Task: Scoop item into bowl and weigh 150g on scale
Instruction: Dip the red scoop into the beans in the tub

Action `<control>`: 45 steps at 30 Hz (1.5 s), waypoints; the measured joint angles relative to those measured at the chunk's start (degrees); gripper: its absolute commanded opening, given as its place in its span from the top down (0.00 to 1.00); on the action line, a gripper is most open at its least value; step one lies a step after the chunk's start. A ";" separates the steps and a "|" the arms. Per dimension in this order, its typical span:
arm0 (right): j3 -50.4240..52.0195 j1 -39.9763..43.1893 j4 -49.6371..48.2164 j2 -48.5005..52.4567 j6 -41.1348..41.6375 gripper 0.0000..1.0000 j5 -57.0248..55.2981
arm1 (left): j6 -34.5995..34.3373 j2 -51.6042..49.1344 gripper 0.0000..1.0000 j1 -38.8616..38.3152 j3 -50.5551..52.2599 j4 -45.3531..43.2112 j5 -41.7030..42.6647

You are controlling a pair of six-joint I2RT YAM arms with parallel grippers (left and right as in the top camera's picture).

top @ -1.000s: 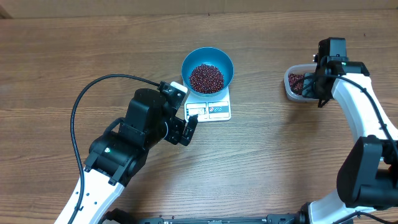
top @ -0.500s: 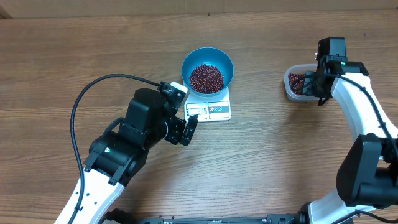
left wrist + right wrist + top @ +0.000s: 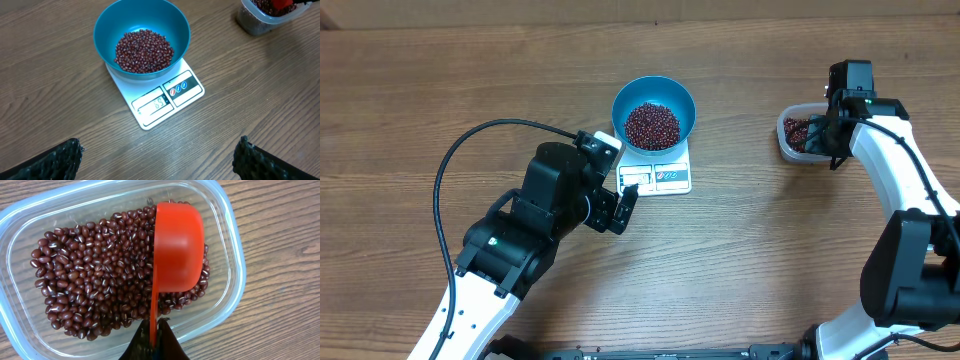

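Loading the Scoop at the Tub

The right pincer (image 3: 152, 341) is gripping the thin handle of the orange scoop (image 3: 177, 250), jaws fully closed on it, and is holding the cup on its side among the beans (image 3: 90, 280) in the clear tub (image 3: 227, 255). The step in hand is judged to be a further scoop, since the blue bowl (image 3: 150, 20) is sitting on the scale (image 3: 192, 92) with only a partial heap of beans. The next move is calling for a level lift and a carry across the surface (image 3: 50, 75) to the bowl. The left pincer (image 3: 623, 208) is hovering near the scale, spread wide and empty. The display (image 3: 159, 103) is showing digits too small to read reliably. The label (image 3: 178, 88) is showing small round icons and no legible brand.
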State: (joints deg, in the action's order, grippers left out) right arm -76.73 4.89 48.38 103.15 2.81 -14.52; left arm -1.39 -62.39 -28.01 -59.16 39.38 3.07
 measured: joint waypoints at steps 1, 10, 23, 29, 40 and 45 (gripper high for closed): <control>0.00 0.00 -0.02 0.00 -0.02 0.96 -0.04 | 0.02 0.00 0.00 0.00 0.00 0.00 0.00; 0.00 0.00 -0.09 0.00 -1.95 0.96 4.11 | 0.02 0.00 0.01 0.00 0.00 0.00 0.00; 0.00 0.00 2.29 0.00 -7.19 0.96 10.62 | 0.00 0.00 0.00 0.00 0.00 -0.02 0.00; 0.00 0.07 3.26 0.00 -9.77 0.96 14.36 | 0.02 0.00 0.01 0.00 0.00 0.00 0.00; 0.00 1.25 3.48 0.00 -10.40 0.96 19.19 | 0.02 0.00 0.00 0.00 0.00 0.00 0.00; 0.00 3.54 3.50 0.00 -10.38 0.96 24.33 | 0.02 0.00 0.00 0.00 0.00 0.00 0.00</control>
State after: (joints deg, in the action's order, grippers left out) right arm -76.73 8.43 51.88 103.15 -7.57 9.80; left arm -1.37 -62.39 -28.01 -59.16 39.38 3.07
